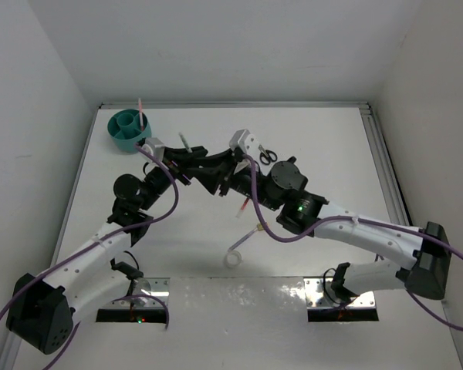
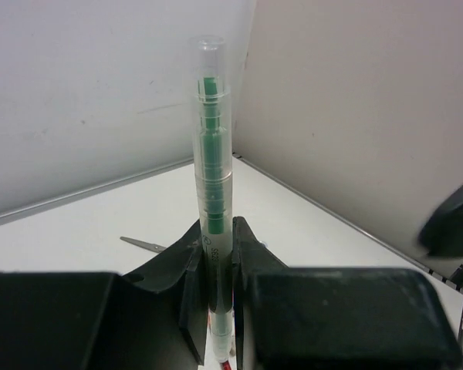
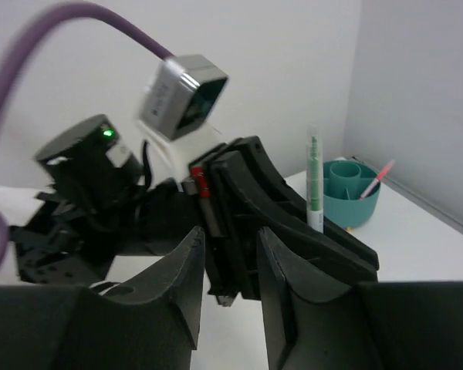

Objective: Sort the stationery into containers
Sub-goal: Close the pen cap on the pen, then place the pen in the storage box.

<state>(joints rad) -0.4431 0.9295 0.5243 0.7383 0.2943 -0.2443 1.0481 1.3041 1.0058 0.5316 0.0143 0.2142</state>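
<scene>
White wall behind, green pen stands upright, clamped between left fingers.

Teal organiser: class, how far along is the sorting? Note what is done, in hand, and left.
Done: one pink pen stands in the teal organiser. In hand: the left pincer is shut on a green pen. Left: scissors, a reddish pen and the tape ring lie outside it; the right pincer is open, empty.

top view high above, looking down, wrist views low and close, all three share the green pen
</scene>
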